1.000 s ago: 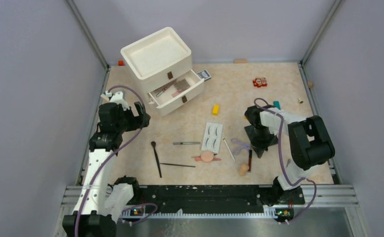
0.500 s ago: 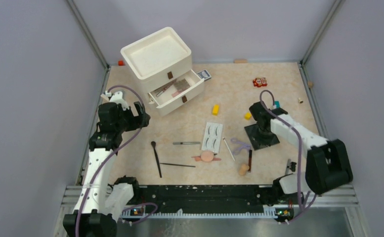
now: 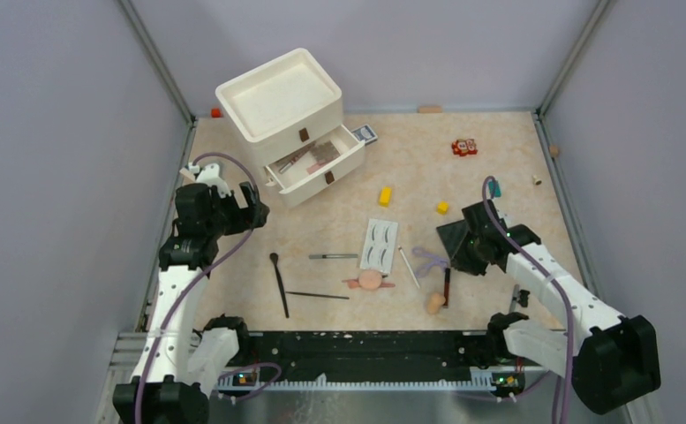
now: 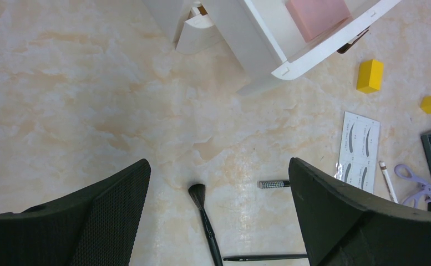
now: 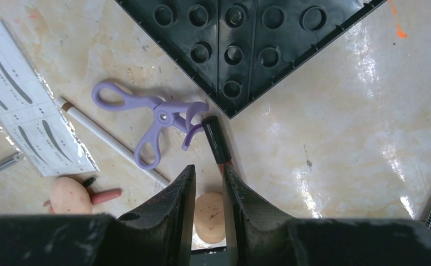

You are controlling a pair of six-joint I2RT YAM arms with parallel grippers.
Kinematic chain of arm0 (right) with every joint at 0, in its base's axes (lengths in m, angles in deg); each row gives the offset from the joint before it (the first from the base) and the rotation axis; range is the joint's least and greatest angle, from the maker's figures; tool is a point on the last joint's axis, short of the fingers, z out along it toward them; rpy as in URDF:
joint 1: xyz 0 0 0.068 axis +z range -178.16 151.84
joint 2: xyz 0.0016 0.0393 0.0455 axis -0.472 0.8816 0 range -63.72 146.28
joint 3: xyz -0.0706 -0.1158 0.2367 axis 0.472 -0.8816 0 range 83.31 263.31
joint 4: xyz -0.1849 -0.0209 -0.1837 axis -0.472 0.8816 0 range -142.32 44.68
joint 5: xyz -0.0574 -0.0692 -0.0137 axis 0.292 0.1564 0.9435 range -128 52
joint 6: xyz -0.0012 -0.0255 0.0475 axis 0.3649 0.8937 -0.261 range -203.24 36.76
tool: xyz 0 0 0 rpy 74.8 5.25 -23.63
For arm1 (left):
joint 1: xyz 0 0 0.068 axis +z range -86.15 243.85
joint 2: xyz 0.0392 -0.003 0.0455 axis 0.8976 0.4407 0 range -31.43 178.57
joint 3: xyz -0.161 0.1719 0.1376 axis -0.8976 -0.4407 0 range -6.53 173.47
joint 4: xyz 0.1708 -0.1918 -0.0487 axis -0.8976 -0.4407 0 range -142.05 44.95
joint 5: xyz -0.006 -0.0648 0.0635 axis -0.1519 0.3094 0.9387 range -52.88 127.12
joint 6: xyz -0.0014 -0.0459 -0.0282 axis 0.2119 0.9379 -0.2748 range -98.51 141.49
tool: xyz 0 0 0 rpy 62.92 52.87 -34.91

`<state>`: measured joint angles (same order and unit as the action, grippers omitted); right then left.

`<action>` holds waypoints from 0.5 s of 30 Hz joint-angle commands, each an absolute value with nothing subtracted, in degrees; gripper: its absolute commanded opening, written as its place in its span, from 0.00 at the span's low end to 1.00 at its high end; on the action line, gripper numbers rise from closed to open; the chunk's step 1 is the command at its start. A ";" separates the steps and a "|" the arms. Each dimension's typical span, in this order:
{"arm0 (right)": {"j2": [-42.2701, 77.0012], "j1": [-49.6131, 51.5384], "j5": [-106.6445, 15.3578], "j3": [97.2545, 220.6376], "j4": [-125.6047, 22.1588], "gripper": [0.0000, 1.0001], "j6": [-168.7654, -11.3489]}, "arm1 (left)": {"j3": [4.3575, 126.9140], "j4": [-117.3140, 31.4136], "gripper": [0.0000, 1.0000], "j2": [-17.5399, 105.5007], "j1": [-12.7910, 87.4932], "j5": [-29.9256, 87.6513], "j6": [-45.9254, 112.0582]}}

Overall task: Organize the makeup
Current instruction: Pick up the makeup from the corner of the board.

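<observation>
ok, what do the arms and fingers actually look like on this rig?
The left arm and right arm share white links and bulky black joint housings, each trailing a lilac cable. Left fingers: broad black wedges, fine mesh texture. Right fingers: matte black. Small lights glow at the bases.

Below the white drawer unit [image 4: 246, 39], the left gripper [image 4: 218, 166] is spread wide high above a black brush [image 4: 202, 213]. A pink compact [image 4: 318, 11] lies in its drawer [image 4: 335, 41], and the eyelash card [image 4: 359, 144] sits lower right.
</observation>
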<state>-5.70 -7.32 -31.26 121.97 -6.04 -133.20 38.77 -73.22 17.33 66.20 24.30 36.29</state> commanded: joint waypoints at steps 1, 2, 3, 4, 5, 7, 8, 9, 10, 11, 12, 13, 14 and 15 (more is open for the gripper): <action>-2.59 -6.79 -33.73 121.33 -6.47 0.24 -130.39 | 39.32 -71.24 0.99 17.07 66.57 23.77 35.72; -1.96 -6.78 -33.92 120.98 -6.96 0.24 -130.32 | 39.33 -71.25 0.99 16.91 66.55 23.85 35.72; -1.53 -6.75 -34.14 120.56 -7.60 0.24 -130.21 | 39.33 -71.33 0.99 16.81 66.56 23.97 35.73; -1.24 -6.78 -34.58 119.97 -8.47 0.24 -130.14 | 39.28 -71.33 0.99 16.79 66.56 24.07 35.73; -1.02 -6.78 -35.11 119.36 -9.79 0.24 -130.08 | 39.26 -71.33 0.99 16.82 66.55 24.09 35.73; -0.13 -6.73 -36.02 118.22 -11.56 0.24 -130.10 | 39.34 -71.33 0.99 16.83 66.57 24.07 35.73; 0.40 -6.74 -36.33 117.74 -12.10 0.24 -130.19 | 39.27 -71.33 0.99 16.78 66.52 24.02 35.73; 1.26 -6.72 -36.56 117.38 -12.62 0.24 -130.13 | 39.29 -71.27 0.99 16.75 66.52 23.95 35.73; 1.83 -6.71 -36.67 116.93 -13.12 0.24 -130.16 | 39.32 -71.25 0.99 16.73 66.55 23.86 35.73; 2.40 -6.66 -36.76 116.58 -13.69 0.24 -130.06 | 39.29 -71.25 0.99 16.72 66.57 23.90 35.73; 2.95 -6.71 -37.03 116.21 -14.32 0.24 -129.96 | 39.26 -71.25 0.99 16.68 66.52 23.98 35.73; 3.48 -6.67 -37.18 115.92 -15.05 0.24 -129.91 | 39.29 -71.25 0.99 16.65 66.49 24.02 35.73; 4.04 -6.67 -37.24 115.36 -15.72 0.24 -129.90 | 39.26 -71.26 0.99 16.61 66.52 24.03 35.73; 4.73 -6.59 -37.23 115.00 -16.32 0.24 -129.83 | 39.20 -71.25 0.99 16.65 66.55 23.98 35.73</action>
